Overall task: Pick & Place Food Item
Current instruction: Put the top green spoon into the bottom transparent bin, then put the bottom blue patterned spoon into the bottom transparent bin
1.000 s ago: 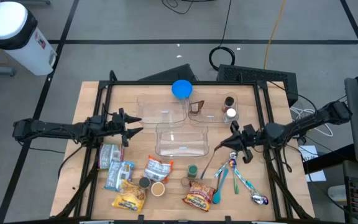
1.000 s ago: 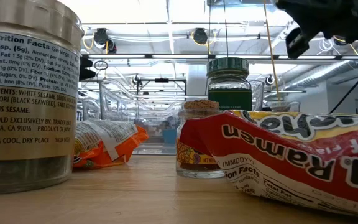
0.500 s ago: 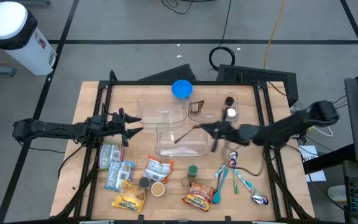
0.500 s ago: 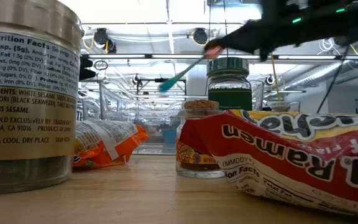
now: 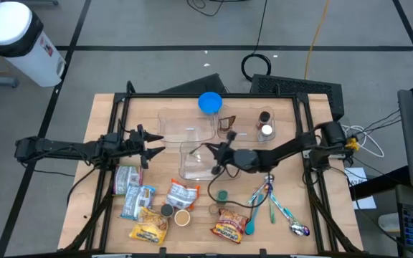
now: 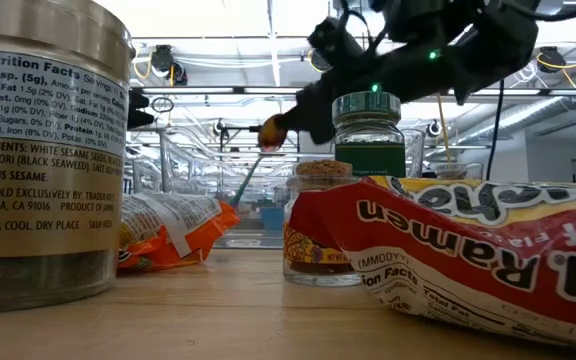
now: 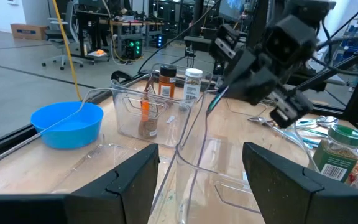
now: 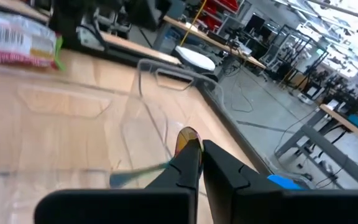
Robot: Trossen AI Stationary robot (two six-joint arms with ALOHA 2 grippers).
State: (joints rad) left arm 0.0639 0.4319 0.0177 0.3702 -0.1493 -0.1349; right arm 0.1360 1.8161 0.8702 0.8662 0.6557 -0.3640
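Note:
My right gripper (image 5: 223, 156) hangs over the clear middle container (image 5: 192, 170) and is shut on a teal utensil with an orange end (image 6: 271, 132). The utensil's teal shaft (image 6: 245, 182) slants down toward the container. The gripper also shows in the left wrist view (image 7: 253, 62) and in its own wrist view (image 8: 201, 150). My left gripper (image 5: 154, 147) waits open and empty at the container's left. Food packets (image 5: 181, 193) and a ramen packet (image 5: 229, 226) lie on the table near its front edge. My right gripper pinches the utensil between its two fingers just below the orange end (image 8: 187, 140). The fingers come slanting down from the table's right. The utensil is lifted clear, and its teal shaft (image 8: 140, 174) hangs down and away from the fingers over the container.
A blue bowl (image 5: 209, 102) and two more clear containers (image 5: 187, 125) stand at the back, with spice jars (image 5: 266, 130) inside the right container. A green-lid jar (image 5: 221, 195), small jars (image 5: 167, 210) and loose utensils (image 5: 272, 206) lie toward the front right.
My right gripper has swept from the utensils at the right toward the table's left, ending over the middle container. It carries the teal utensil, lifted clear of the table. The utensil has swung from nearly level to slanting steeply down.

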